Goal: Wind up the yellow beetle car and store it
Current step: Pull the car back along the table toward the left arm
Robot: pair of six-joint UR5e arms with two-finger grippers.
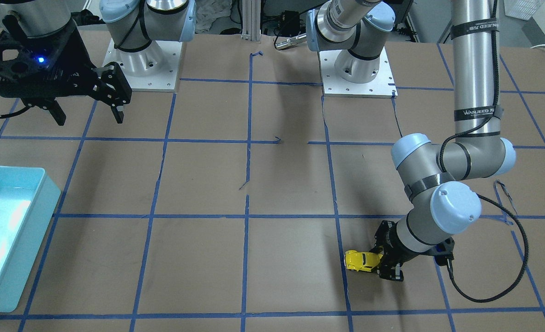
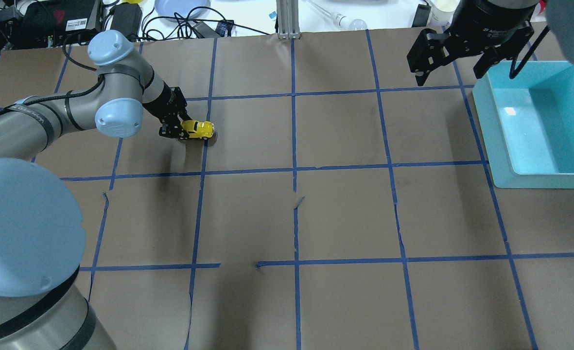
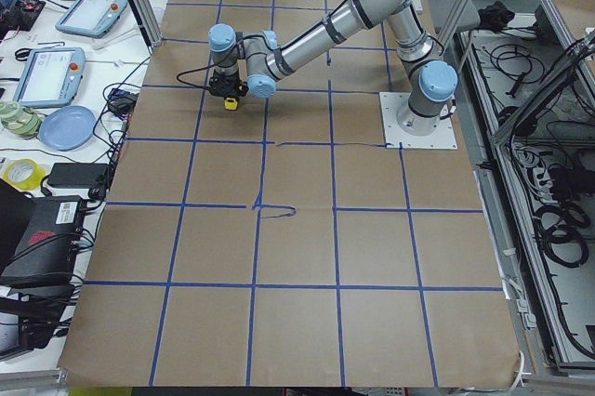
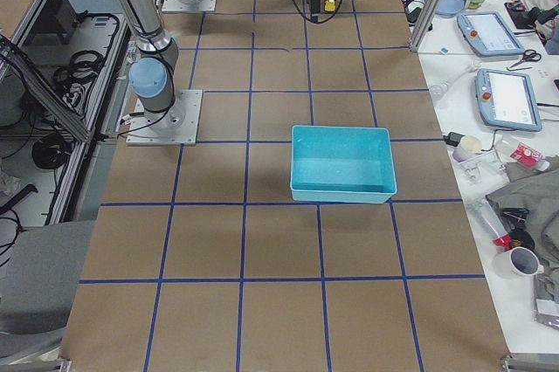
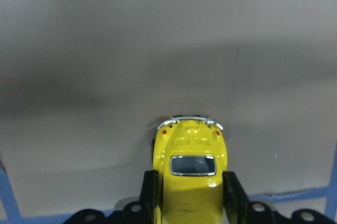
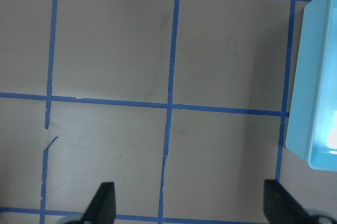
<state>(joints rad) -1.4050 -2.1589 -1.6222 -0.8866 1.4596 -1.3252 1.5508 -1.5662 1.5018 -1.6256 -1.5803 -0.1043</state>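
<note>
The yellow beetle car (image 5: 189,174) sits between the fingers (image 5: 149,195) of my left gripper (image 5: 189,197), which is shut on its sides, low at the brown paper. It shows in the overhead view (image 2: 197,129) at the left gripper (image 2: 177,130), in the front-facing view (image 1: 361,261) at the left gripper (image 1: 385,263), and small in the left side view (image 3: 231,103). My right gripper (image 2: 454,68) is open and empty, high beside the light blue bin (image 2: 539,126). Its fingertips (image 6: 102,203) stand wide apart over the paper.
The light blue bin also shows in the front-facing view (image 1: 4,240), the right side view (image 4: 341,162) and the right wrist view (image 6: 318,77). Brown paper with a blue tape grid (image 2: 294,170) covers the table. Cables and devices lie beyond the far edge (image 2: 73,19).
</note>
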